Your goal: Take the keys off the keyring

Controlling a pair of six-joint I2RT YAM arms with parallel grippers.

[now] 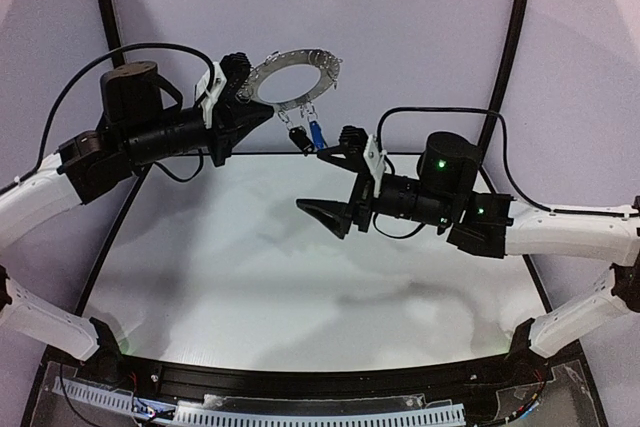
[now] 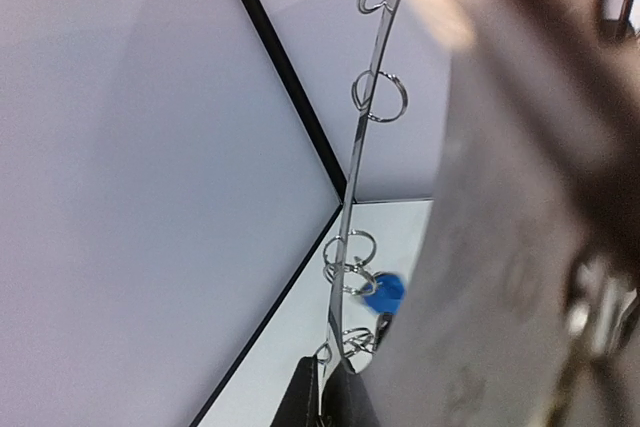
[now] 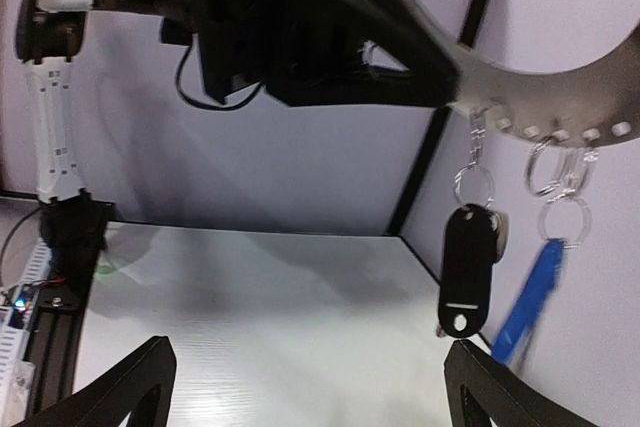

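Observation:
My left gripper (image 1: 243, 95) is shut on the rim of the keyring (image 1: 296, 55), a flat grey disc with a wide hole and small wire loops, held up in the air at the back. Two keys hang from its lower rim: a black-headed key (image 1: 297, 137) and a blue-headed key (image 1: 317, 133). My right gripper (image 1: 327, 183) is open and empty, just below and right of the keys. In the right wrist view the black key (image 3: 468, 267) and blue key (image 3: 528, 297) hang under the keyring (image 3: 560, 97), above my right finger (image 3: 495, 392). The left wrist view shows the keyring (image 2: 355, 177) edge-on with the blue key (image 2: 385, 292).
The white table (image 1: 300, 277) lies below both arms. Black curved frame rods (image 1: 512, 47) rise at the back left and right against pale walls. A black cable (image 1: 440, 112) loops over the right arm. The left arm (image 3: 300, 27) fills the top of the right wrist view.

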